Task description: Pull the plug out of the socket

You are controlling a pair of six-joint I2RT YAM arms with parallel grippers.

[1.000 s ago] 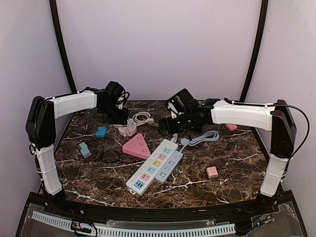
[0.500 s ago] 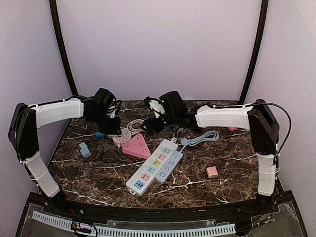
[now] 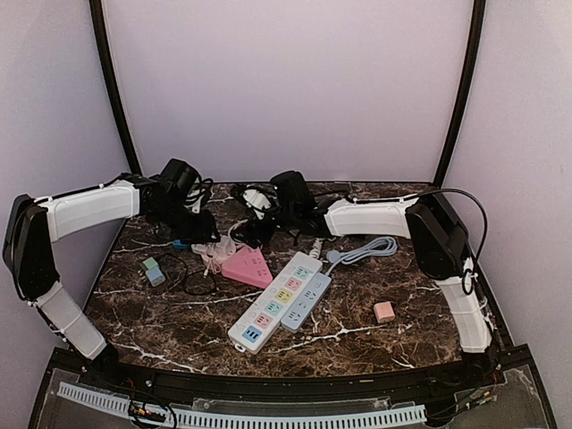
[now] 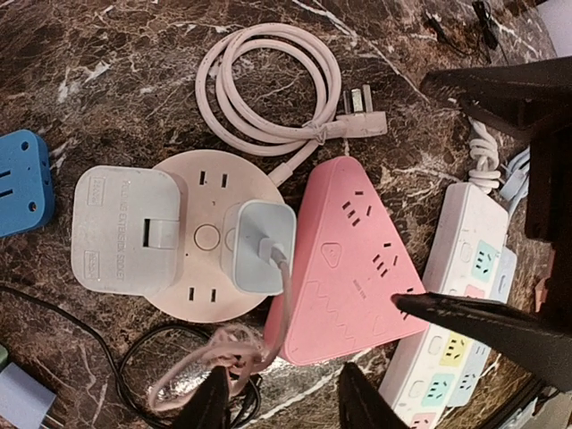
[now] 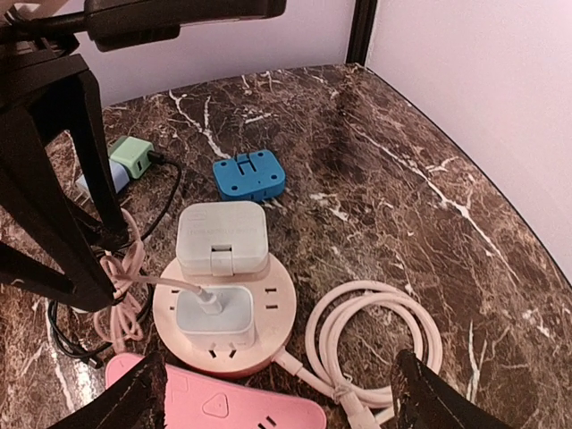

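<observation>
Starting with the top external view: my left claw [image 3: 198, 225] and my right claw [image 3: 257, 231] hang over the far left part of the dark marbled stone table [image 3: 402, 286]. The round pale-pink plastic socket hub [image 3: 216, 250] lies between them. Nearer the bases lie a long white power strip with coloured outlets and a shorter pale blue one with plain outlets [image 3: 277, 304], side by side.

Left wrist view:
- The hub carries two plugs. A white square adapter plug [image 4: 128, 231] sits on its left half and a pale blue charger plug [image 4: 259, 246] on its right half, both fully seated.
- Embossed lettering on the white adapter is too faint to read.
- A pink triangular power strip [image 4: 353, 259] touches the hub's right edge.
- A coiled pale-pink cord with a three-pin plug [image 4: 268, 89] lies just beyond the hub.
- My left fingers [image 4: 214, 407] stand apart and grip nothing.

Right wrist view:
- The white adapter is on the hub's far side, the pale blue plug on the near side.
- A blue square plastic adapter [image 5: 250, 174] lies beyond the hub, apart from it.
- My right fingers [image 5: 125, 411] are spread wide and empty, short of the hub.
</observation>
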